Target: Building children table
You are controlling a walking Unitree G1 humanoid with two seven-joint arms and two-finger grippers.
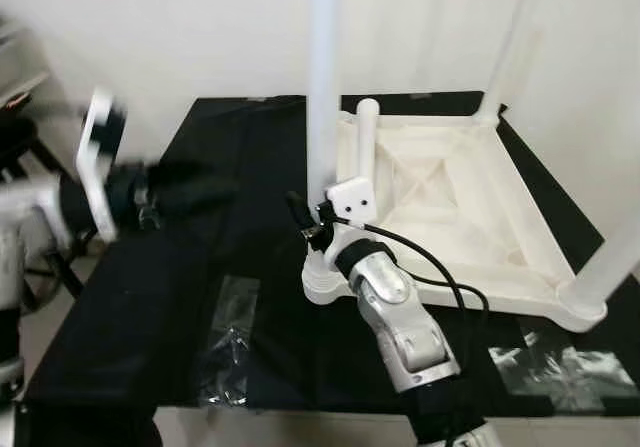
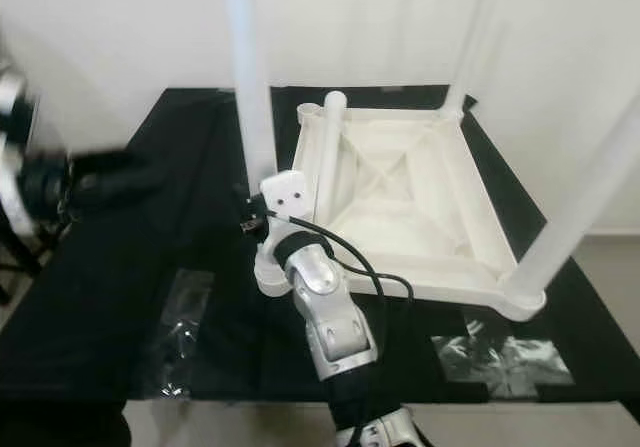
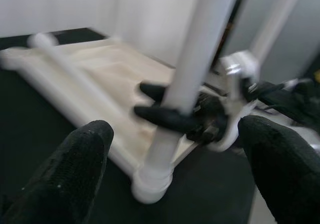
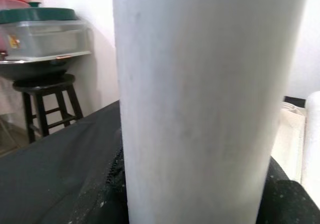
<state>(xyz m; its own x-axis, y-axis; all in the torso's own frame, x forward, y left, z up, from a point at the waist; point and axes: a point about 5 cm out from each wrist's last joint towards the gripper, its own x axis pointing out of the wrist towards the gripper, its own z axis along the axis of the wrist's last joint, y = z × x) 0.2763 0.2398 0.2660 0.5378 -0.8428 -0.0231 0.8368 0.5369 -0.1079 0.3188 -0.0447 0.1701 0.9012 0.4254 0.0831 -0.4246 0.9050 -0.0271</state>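
1. Right arm [image 1: 400, 317] reaches up from the near edge of the black-covered bench [image 1: 150, 297]. Its right gripper [image 1: 318, 215] has its fingers closed around the near-left leg [image 1: 323, 87].
2. Upside down on the bench lies the white tabletop [image 1: 450, 217], its underside facing up, toward the right half of the cloth.
3. Three legs stand upright in the corner sockets, long axes vertical. A fourth leg [image 1: 366, 152] lies loose along the top's left edge, pointing away from the robot.
4. Left gripper [image 1: 175, 192] hovers well left of the table, fingers [image 3: 80, 169] spread wide and holding nothing.
5. Risk, as a judgement: a skewed push or twist by the right gripper could tilt the held leg in its socket, or drag the light top across the cloth.
6. Strips of clear tape are stuck to the cloth near the front edge.
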